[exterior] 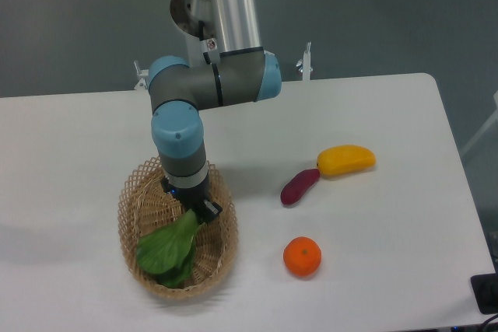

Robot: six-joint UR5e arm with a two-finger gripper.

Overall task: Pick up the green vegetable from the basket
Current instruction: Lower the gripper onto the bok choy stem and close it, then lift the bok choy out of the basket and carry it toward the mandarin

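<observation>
While the white table (93, 138) fills most of the view, everything else sits on or above it, listed from largest down:

- Arm (204, 83): grey tube sections with pale blue joint caps; it enters from 12 o'clock, bends at an elbow, and its wrist drops straight down into the basket.
- Basket (132, 200): oval, shallow, tan wicker with an open lattice rim, lying at about 7 o'clock from the table's centre.
- Green vegetable (167, 249): broad bright green leaves, lying inside the basket toward its 6 o'clock end, its upper tip reaching to the tool.
- Gripper (199, 211): small and dark, inside the basket at the leaf's 1 o'clock tip, touching it. Its fingers are too small and hidden to read, so I cannot tell whether they are apart or closed on the leaf.
- Yellow piece (346, 160): elongated, at 3 o'clock from the basket, well apart from it.
- Purple piece (299, 186): eggplant-shaped, its upper end touching the yellow piece's 8 o'clock end.
- Orange (302, 257): round, near the purple piece at its 6 o'clock.
</observation>
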